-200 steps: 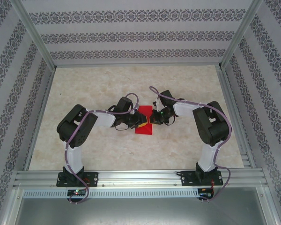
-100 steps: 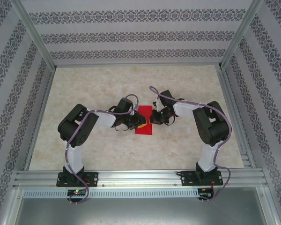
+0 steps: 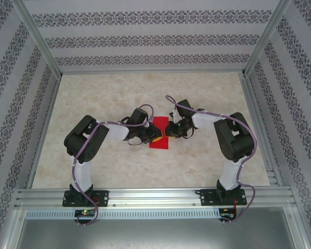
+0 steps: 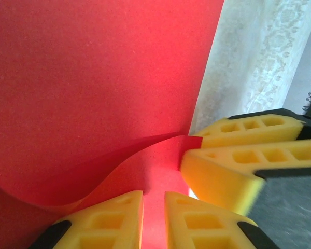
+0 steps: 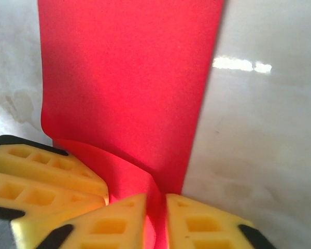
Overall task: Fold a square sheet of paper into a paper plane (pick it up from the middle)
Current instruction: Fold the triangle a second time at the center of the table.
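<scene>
Paper: the square sheet of paper (image 3: 158, 143) is lying mid-table (image 3: 119, 93) between the two arms, with part of it curling up off the surface at the fingers.
Left gripper: the left gripper (image 4: 154, 201) is straddling that raised red ripple, jaws a slit apart. I can't tell whether it is biting.
Right gripper: the right gripper (image 5: 156, 201) is reaching in from the opposite side with the same narrow slit, and its grip is equally unclear.
Risk: both grippers are crowding one spot, so pulling apart could crumple or tear the thin sheet. If neither is truly pinching, it could slip back flat.
</scene>
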### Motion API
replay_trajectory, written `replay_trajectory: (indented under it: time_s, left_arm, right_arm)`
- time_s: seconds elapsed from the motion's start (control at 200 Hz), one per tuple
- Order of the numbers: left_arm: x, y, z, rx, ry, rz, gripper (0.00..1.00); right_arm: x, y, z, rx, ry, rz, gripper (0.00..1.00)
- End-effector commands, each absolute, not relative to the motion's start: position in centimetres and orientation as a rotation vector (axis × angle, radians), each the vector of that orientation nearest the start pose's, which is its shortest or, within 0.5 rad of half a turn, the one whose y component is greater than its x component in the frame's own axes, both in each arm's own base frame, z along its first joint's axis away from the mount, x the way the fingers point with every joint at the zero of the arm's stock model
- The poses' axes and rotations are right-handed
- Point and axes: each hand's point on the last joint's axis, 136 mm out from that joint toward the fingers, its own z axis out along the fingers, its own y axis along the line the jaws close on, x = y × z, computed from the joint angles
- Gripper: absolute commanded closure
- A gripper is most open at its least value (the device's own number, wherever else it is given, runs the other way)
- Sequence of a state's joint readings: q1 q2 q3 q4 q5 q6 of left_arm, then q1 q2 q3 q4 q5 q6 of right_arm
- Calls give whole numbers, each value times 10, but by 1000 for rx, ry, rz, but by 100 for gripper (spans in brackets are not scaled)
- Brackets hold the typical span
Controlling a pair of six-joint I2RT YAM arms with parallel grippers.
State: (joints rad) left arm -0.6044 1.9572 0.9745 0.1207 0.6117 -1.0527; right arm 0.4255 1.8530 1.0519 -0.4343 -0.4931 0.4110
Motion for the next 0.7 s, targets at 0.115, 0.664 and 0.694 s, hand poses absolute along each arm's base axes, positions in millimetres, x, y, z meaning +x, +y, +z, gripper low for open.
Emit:
replay_trajectory:
  time_s: [0.115,0.664,0.694]
  left_arm:
    - [298,-312,-10,-445,2902,-1118,81]
    - [297,-315,-11,-431,2907,-1108,85]
    - [298,-315,-11,-430,2906,-1107,84]
  right_arm:
    - [315,222,61,-132,2817,809,72]
    - [265,265,39,-351,2908,840,92]
    - [266,265,37,-350,2912,833,92]
